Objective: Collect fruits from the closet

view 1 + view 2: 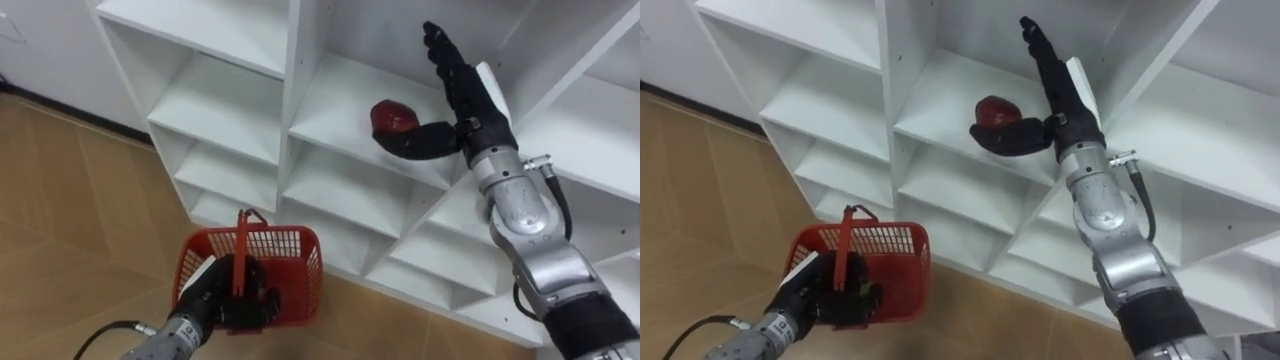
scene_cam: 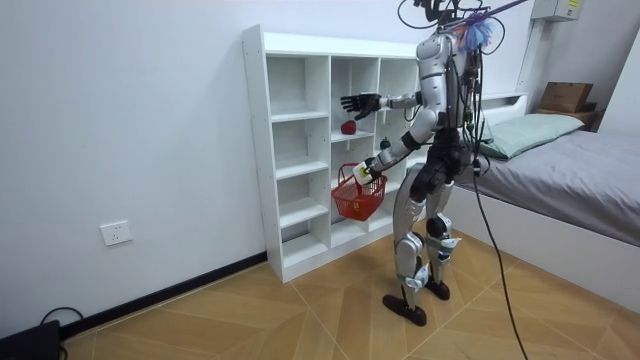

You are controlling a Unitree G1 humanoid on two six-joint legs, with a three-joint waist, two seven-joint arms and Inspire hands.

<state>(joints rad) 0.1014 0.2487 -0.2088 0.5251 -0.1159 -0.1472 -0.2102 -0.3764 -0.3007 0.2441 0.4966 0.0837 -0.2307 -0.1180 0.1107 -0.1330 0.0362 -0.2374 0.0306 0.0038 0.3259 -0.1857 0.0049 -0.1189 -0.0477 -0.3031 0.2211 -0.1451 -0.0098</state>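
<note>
- Fingers of your right hand stand straight, pointing up into the cubby. The thumb is swung wide, and nothing is held.
- That thumb curves along the near side of the dark red, rounded, glossy fruit. I cannot tell whether it touches the skin or sits just beside it.
- The fruit rests on a middle board of the white cubby shelf unit, near the front edge, with the upright divider to its left.
- Your left hand is low and to the left, curled round the upright handle of the red plastic mesh basket. The basket hangs above the wooden floor, in front of the lower cubbies.
- I read this as the reach-and-grasp step: the hand is placed at the fruit and the grip is not yet made.
- Next, I'd say, you bring the palm in over the fruit and curl round it. Then lift it clear of the board and carry it down to the basket.
- The fruit looks smooth and round, so it may roll away if you nudge it off-centre.
- The shelf boards are flat, hard and matte white. The basket wall is an open lattice with a stiff rim, and I cannot tell what lies inside.
</note>
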